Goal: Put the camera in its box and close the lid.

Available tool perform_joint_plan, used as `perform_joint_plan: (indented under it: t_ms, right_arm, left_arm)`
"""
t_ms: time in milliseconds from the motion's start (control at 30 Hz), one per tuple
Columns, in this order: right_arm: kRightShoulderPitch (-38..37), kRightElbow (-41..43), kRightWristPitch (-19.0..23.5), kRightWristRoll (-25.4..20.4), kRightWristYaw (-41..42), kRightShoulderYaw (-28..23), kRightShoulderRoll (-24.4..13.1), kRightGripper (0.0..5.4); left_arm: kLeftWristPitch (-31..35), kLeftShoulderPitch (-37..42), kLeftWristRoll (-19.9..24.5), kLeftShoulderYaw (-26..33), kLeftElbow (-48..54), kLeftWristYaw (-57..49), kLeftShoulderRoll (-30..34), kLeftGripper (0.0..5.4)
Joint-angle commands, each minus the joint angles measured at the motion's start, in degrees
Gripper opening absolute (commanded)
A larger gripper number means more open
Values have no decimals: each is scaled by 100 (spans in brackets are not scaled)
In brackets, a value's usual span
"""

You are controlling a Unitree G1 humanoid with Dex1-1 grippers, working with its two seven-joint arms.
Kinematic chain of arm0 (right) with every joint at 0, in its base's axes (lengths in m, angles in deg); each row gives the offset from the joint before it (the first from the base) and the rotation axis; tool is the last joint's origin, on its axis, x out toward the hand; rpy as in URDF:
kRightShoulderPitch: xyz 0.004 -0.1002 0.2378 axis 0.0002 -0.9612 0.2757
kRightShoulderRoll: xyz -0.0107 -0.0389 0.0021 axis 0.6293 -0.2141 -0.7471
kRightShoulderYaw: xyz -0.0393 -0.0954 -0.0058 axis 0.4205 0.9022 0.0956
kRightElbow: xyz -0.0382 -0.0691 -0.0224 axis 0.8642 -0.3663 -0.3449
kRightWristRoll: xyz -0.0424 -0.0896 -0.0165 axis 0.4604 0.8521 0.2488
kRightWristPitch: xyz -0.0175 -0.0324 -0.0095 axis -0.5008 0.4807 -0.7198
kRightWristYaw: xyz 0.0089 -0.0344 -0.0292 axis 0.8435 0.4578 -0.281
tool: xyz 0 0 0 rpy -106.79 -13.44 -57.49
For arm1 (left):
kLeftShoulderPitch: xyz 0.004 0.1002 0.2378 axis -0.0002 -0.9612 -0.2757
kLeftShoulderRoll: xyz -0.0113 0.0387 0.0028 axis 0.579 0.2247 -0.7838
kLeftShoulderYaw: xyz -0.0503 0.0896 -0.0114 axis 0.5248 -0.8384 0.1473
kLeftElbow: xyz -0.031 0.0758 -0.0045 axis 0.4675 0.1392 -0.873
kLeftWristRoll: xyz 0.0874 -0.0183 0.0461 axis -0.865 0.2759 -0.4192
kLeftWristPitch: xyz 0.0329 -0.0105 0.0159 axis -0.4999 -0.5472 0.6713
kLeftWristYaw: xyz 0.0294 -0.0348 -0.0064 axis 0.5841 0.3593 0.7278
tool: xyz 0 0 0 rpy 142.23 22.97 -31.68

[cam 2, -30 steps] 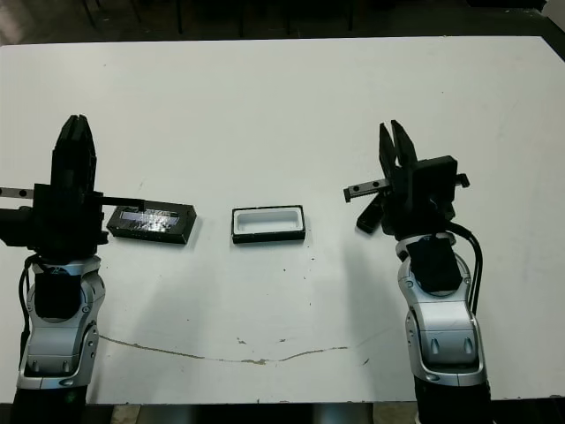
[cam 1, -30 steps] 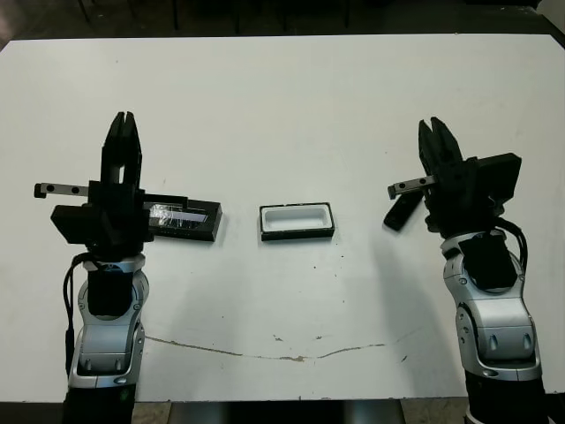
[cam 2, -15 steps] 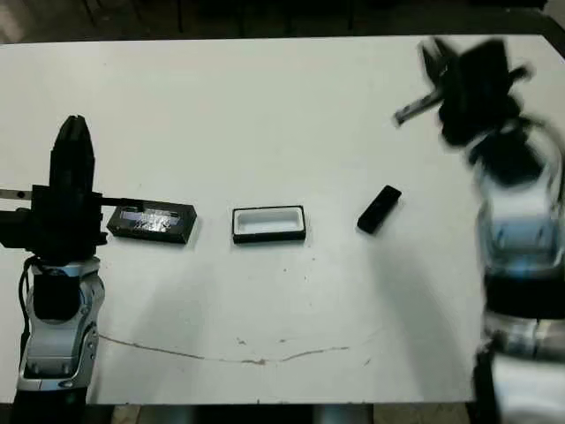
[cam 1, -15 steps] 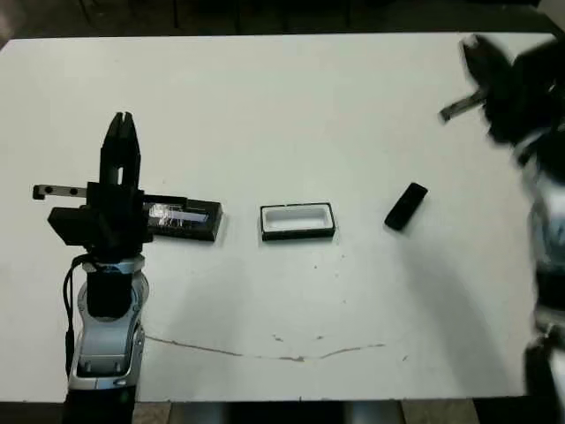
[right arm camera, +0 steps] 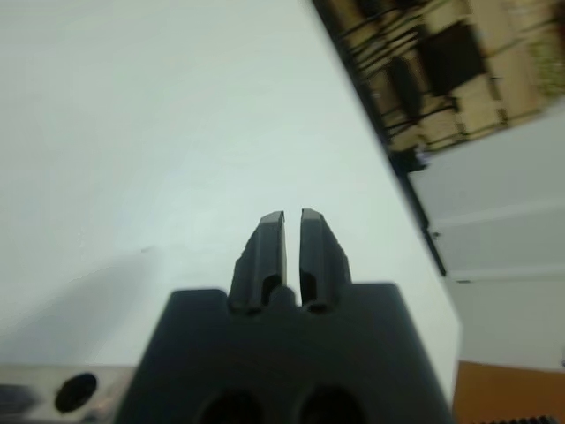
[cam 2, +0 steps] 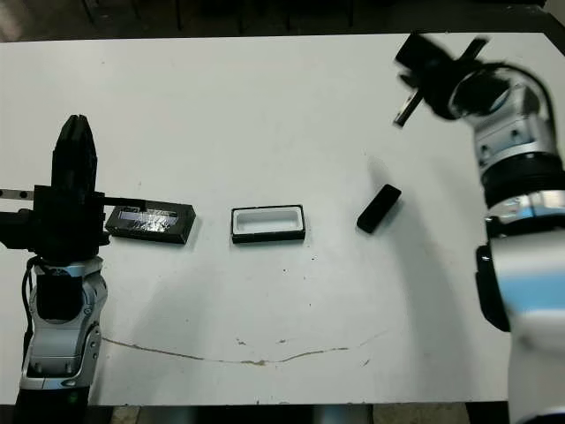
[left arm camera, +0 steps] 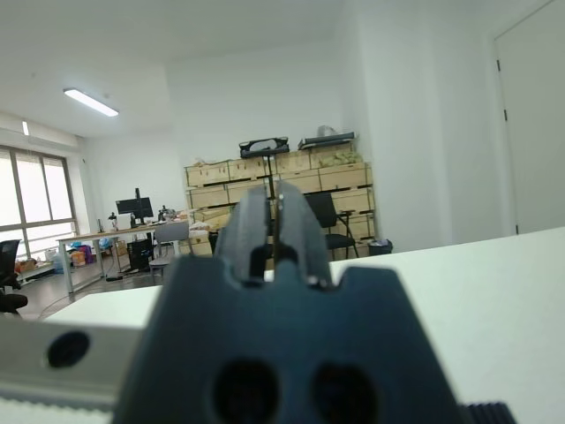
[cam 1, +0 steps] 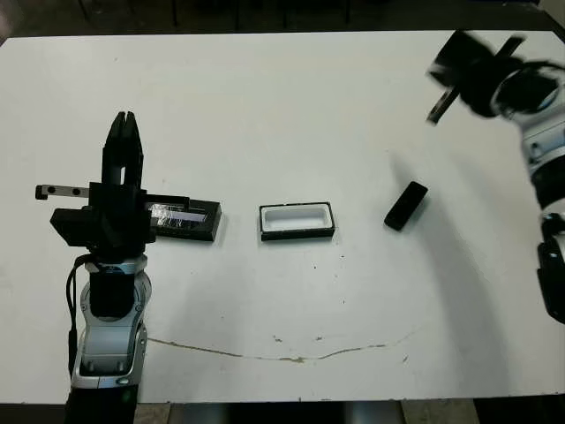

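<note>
The white table (cam 1: 265, 106) filled most of the room's middle, with a thin cracked line running across its near edge. The robot's right arm was flung up toward the far right corner, blurred, and its right gripper (right arm camera: 292, 231) had its two black fingers pressed nearly together with only a sliver between them, holding nothing. The left gripper (cam 1: 124, 132) stood upright over the near left part of the table, its fingers likewise drawn together and empty. Just beside it lay the lid (cam 1: 184, 219), flat, its shiny strip facing up. Near that, at the middle, sat the box (cam 1: 297, 221), open, its white lining showing. The camera (cam 1: 406, 206) lay tilted on the tabletop to the right of the box, apart from it and touched by neither gripper.
</note>
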Motion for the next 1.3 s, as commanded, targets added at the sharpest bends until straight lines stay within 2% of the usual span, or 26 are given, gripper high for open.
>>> perform_joint_plan:
  t_ms: [33, 267, 367, 500, 600, 667, 867, 1067, 1167, 1300]
  right_arm:
    - [51, -197, -12, 133, 424, 185, 118, 0]
    - [-75, -96, 27, 217, 1366, 392, 96, 0]
    - [-147, -53, -88, 231, 1556, 417, 26, 0]
    - [-40, -144, 150, 305, 2219, 540, -5, 0]
    - [-121, -108, 150, 221, 2568, 480, -29, 0]
    - [-165, -49, 175, 291, 2669, 541, -40, 0]
    - [-287, 192, 729, 375, 2859, 628, -32, 0]
    - [-586, 464, 645, 376, 2904, 651, -105, 0]
    - [-752, 545, 462, 372, 2911, 675, -153, 0]
    - [-942, 574, 548, 292, 2941, 615, -180, 0]
  left_arm:
    - [38, -78, -21, 14, -41, -11, 14, 2]
    - [4, -90, 3, 15, -56, 9, 19, 2]
    - [10, -96, -16, 13, -62, -2, 16, 2]
    - [-9, -101, -37, 9, -75, 1, 26, 2]
    - [-30, -114, -40, 2, -79, -4, 17, 2]
    - [-59, -119, -56, -1, -87, -15, 10, 2]
    - [-85, -129, -111, 12, -84, -51, 3, 2]
    - [-109, -152, -73, 7, -91, -49, -2, 2]
    - [-69, -173, -82, 3, -55, -67, -22, 2]
    - [-59, -187, -89, -4, -44, -73, -42, 2]
